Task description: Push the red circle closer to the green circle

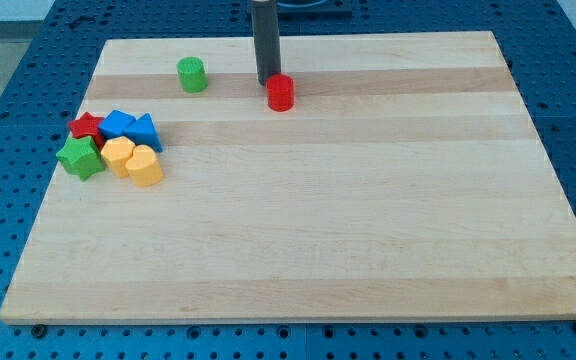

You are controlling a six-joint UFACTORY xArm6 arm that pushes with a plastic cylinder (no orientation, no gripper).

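Observation:
The red circle (281, 92) stands on the wooden board near the view's top, a little left of centre. The green circle (192, 74) stands to its left, slightly higher in the view, about a hand's width away. My tip (267, 82) is at the end of the dark rod, right at the red circle's upper left edge, touching or nearly touching it. The tip lies between the two circles, much closer to the red one.
A cluster of blocks sits at the view's left: a red star (87, 126), a blue block (118, 124), a blue triangle (145, 131), a green star (80, 157), a yellow hexagon (118, 156) and a yellow block (144, 166). The board's top edge (298, 37) is near.

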